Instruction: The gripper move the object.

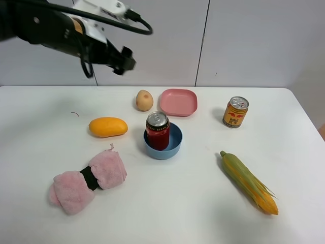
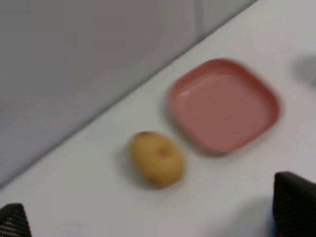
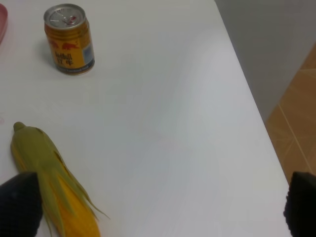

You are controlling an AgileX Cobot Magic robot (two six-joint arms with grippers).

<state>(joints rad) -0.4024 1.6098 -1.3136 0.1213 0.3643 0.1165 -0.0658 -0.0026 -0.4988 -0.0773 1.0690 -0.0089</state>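
The red can [image 1: 158,133] with a silver top stands upright inside a blue bowl [image 1: 174,144] at the table's middle. My left gripper [image 1: 125,59] hangs high in the air at the back left, above and behind the can and well apart from it. Its jaws are open and empty; the left wrist view [image 2: 153,222] shows only its two black fingertips [image 2: 295,202] wide apart. The can is out of that blurred view. My right gripper [image 3: 158,212] is open and empty over the table's right side. It is not in the exterior high view.
A potato [image 1: 144,100] and a pink plate [image 1: 178,101] lie at the back. An orange-yellow can [image 1: 235,112] stands back right. A mango [image 1: 107,126], a pink cloth bundle [image 1: 89,179] and a corn cob [image 1: 249,181] lie around the bowl. The table's right edge [image 3: 256,108] is close.
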